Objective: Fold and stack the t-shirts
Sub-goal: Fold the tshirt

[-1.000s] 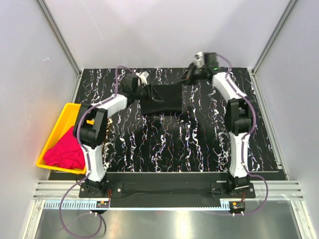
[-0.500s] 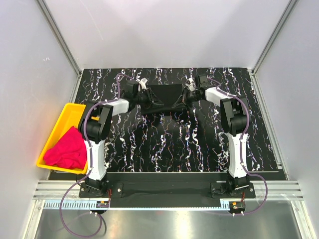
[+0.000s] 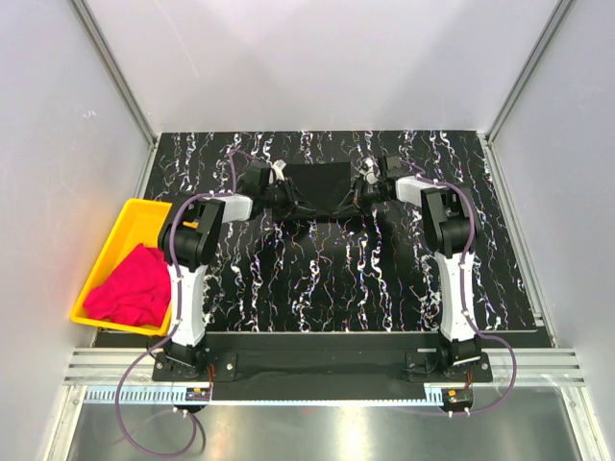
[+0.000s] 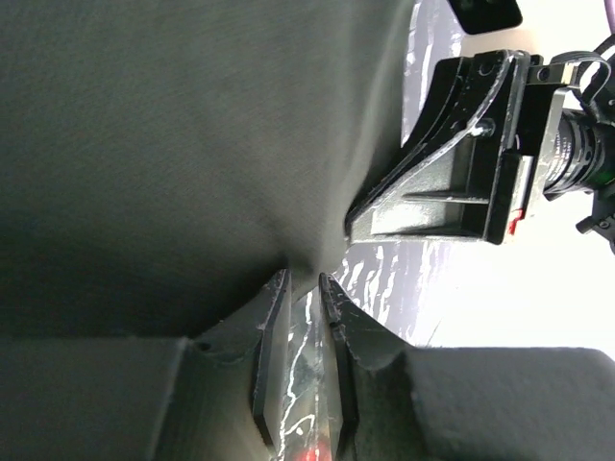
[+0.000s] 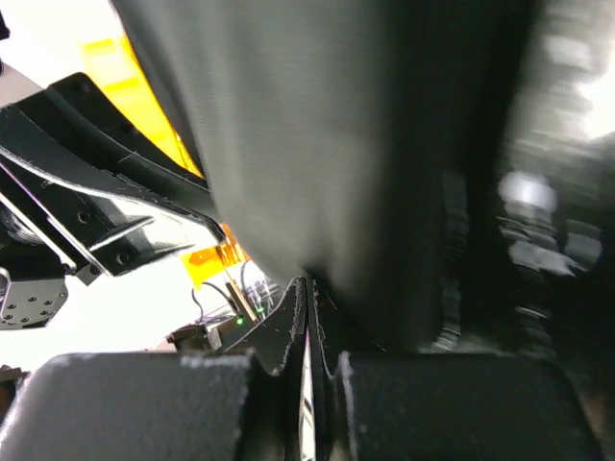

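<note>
The black t-shirt (image 3: 320, 182) lies partly folded at the far middle of the table. My left gripper (image 3: 286, 199) is low at its near left corner and my right gripper (image 3: 357, 195) at its near right corner. In the left wrist view the black cloth (image 4: 173, 144) tents down to a point between the tips of my left gripper (image 4: 303, 279), whose jaws stand a thin gap apart. In the right wrist view the jaws of my right gripper (image 5: 307, 283) are pressed together on the cloth's edge (image 5: 317, 125). The magenta-pink t-shirt (image 3: 127, 291) lies crumpled in the yellow tray (image 3: 130, 216).
The yellow tray stands at the table's left edge, beside the left arm's base. The table top (image 3: 384, 279) is black with white marbling. Grey walls and metal posts close in the far and side edges.
Both grippers have come down from above the far side, the right one also drawing toward the near side, bringing the black t-shirt's edge low over the table. The pink t-shirt has not moved.
</note>
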Motion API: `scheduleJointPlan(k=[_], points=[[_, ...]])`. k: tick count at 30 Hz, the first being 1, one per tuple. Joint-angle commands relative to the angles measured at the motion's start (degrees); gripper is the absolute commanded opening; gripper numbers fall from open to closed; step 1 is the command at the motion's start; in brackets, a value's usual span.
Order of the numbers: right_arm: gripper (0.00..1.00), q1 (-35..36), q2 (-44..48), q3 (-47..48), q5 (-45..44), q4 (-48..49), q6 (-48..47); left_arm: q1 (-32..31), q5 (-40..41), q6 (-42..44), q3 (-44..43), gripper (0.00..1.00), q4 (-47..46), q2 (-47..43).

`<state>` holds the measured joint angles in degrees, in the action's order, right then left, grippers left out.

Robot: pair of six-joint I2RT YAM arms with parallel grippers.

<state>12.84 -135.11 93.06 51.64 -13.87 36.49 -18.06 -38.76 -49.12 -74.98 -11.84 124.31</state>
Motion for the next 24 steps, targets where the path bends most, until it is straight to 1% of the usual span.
scheduleJointPlan(k=[1, 4, 6, 9, 10, 12, 15, 16, 17, 19, 21, 22, 23, 24], points=[[0.04, -1.9, 0.7, -2.0, 1.4, 2.2, -0.2, 0.1, 1.0, 3.6, -1.1, 0.23, 2.3, 0.4], [0.04, -2.9, 1.9, -3.3, 1.0, 2.2, -0.8, 0.7, 0.4, 4.9, -0.9, 0.21, 4.2, 0.4], [0.04, -3.3, 3.2, -3.8, 0.8, 2.0, -0.9, 1.0, 0.4, 6.9, -0.8, 0.21, 6.3, -1.3], [0.05, -4.2, 5.6, -4.1, 0.4, 0.8, -0.5, 1.9, -0.7, 8.6, -1.3, 0.26, 8.8, -4.6], [0.05, -4.5, 6.3, -4.1, 0.4, 0.6, -0.3, 2.2, -1.5, 8.3, -1.2, 0.30, 8.7, -5.3], [0.06, -4.6, 7.9, -3.9, 0.0, 0.3, 0.2, 3.3, -3.7, 7.0, -1.1, 0.32, 7.4, -7.8], [0.09, -4.7, 9.7, -2.9, -1.2, 0.2, 1.3, 5.1, -4.8, 5.7, -0.8, 0.35, 5.9, -10.3], [0.11, -4.7, 10.0, -2.6, -1.8, 0.2, 1.5, 5.6, -5.1, 5.4, -0.8, 0.37, 5.3, -11.5], [0.25, -4.8, 10.4, -1.9, -3.1, 0.2, 1.7, 6.0, -5.4, 5.0, -1.0, 0.38, 4.3, -11.8], [0.37, -5.2, 10.9, -1.7, -5.0, 0.2, 2.7, 6.0, -6.4, 4.4, -3.1, 0.39, 4.1, -11.1], [0.44, -6.2, 10.6, -0.8, -6.0, 0.2, 3.5, 5.2, -6.7, 3.1, -4.6, 0.39, 4.0, -9.8], [0.45, -6.6, 10.6, -0.6, -6.3, 0.2, 4.0, 4.9, -6.7, 2.1, -5.9, 0.38, 3.7, -8.2], [0.44, -7.0, 10.6, -0.4, -7.1, 0.2, 4.9, 3.8, -7.0, 0.9, -6.1, 0.33, 0.8, -7.3], [0.45, -7.8, 10.7, -0.4, -7.3, 0.2, 5.1, 3.2, -7.3, -2.9, -6.1, 0.32, -2.0, -6.6]])
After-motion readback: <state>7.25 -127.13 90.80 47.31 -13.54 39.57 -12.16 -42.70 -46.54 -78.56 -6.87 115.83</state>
